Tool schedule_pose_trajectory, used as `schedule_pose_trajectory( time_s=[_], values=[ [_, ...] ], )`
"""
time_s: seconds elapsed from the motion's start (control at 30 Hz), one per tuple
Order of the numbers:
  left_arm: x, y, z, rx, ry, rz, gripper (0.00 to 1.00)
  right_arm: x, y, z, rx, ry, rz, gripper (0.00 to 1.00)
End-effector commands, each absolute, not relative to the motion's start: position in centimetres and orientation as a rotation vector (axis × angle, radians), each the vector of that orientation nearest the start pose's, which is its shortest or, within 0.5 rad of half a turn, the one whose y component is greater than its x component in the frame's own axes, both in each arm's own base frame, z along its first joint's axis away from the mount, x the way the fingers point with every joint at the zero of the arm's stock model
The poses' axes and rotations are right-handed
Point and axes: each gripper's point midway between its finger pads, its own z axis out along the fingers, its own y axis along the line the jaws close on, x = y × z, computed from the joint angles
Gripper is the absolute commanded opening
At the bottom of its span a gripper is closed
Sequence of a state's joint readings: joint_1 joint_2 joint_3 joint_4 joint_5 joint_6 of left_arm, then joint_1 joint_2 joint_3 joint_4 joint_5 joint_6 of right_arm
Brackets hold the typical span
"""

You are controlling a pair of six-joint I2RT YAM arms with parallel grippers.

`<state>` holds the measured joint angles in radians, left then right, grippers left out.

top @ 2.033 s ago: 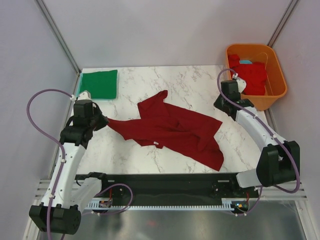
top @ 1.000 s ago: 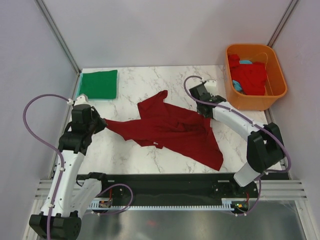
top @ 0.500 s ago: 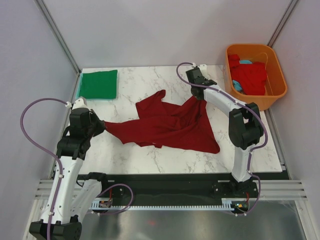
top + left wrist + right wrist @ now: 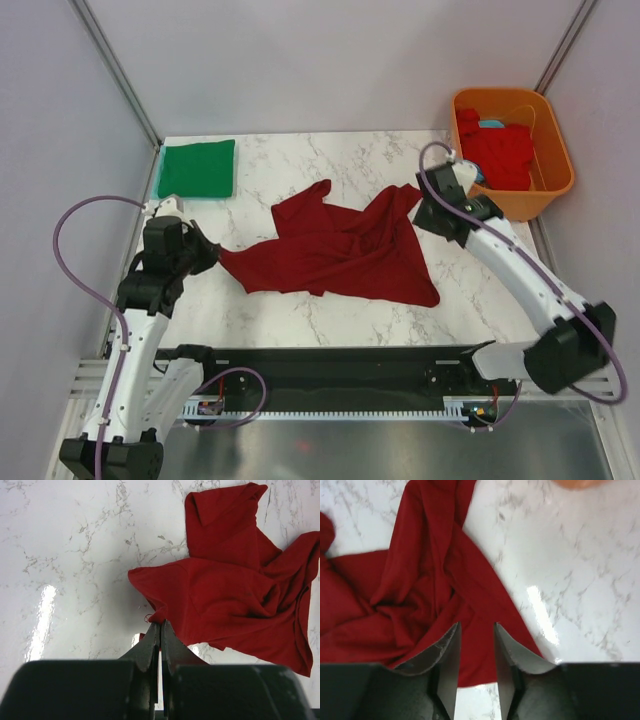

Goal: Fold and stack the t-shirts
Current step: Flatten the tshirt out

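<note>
A dark maroon t-shirt (image 4: 340,248) lies crumpled and spread at the middle of the marble table. My left gripper (image 4: 207,256) is shut on its left corner; in the left wrist view the closed fingertips (image 4: 160,626) pinch the cloth edge of the shirt (image 4: 235,590). My right gripper (image 4: 430,207) hovers over the shirt's far right corner. In the right wrist view it (image 4: 476,632) is open, with maroon cloth (image 4: 435,580) lying below the gap, not gripped. A folded green t-shirt (image 4: 196,168) lies at the far left corner.
An orange plastic tub (image 4: 548,185) stands at the far right, holding a brighter red shirt (image 4: 497,152) and a bit of light blue cloth (image 4: 490,124). Its rim shows at the top of the right wrist view (image 4: 575,482). Grey walls enclose the table.
My right arm dragged the shirt's right side toward the far middle, then swung back right, and the gripper now stands open over that corner. The left gripper still holds the left corner and shifted slightly.
</note>
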<state>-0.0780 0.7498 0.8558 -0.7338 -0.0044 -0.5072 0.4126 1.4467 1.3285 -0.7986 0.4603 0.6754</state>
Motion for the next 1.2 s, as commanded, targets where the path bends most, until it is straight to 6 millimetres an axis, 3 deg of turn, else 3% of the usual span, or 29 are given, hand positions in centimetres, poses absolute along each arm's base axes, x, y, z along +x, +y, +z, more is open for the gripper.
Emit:
schedule_pose_trajectory(
  time_s=[0.0, 0.07, 0.1, 0.2, 0.3, 0.47, 0.77, 1.17],
  values=[
    [25.0, -4.8, 20.8, -0.444, 2.141, -0.394, 0.02, 28.2, 11.4, 14.5, 0.692, 2.443, 0.202, 0.38],
    [25.2, -5.0, 20.4, -0.441, 2.148, -0.407, 0.02, 26.1, 11.5, 13.5, 0.713, 2.454, 0.249, 0.34],
    [25.2, -5.3, 20.3, -0.436, 2.149, -0.421, 0.02, 24.6, 11.1, 11.4, 0.745, 2.496, 0.223, 0.34],
    [25.5, -5.8, 20.1, -0.425, 2.160, -0.455, 0.02, 21.9, 10.1, 8.3, 0.792, 2.552, 0.169, 0.32],
    [25.5, -6.2, 19.9, -0.411, 2.167, -0.476, 0.02, 20.3, 8.8, 7.0, 0.822, 2.566, 0.104, 0.32],
    [25.4, -6.1, 19.4, -0.400, 2.174, -0.467, 0.02, 19.7, 7.9, 7.2, 0.828, 2.506, 0.105, 0.32],
    [25.4, -6.2, 19.3, -0.392, 2.178, -0.471, 0.02, 18.6, 6.9, 4.5, 0.828, 2.537, 0.021, 0.34],
    [25.5, -6.0, 19.3, -0.392, 2.178, -0.456, 0.02, 19.5, 5.0, 2.5, 0.832, 2.484, -0.134, 0.37]
  ],
)
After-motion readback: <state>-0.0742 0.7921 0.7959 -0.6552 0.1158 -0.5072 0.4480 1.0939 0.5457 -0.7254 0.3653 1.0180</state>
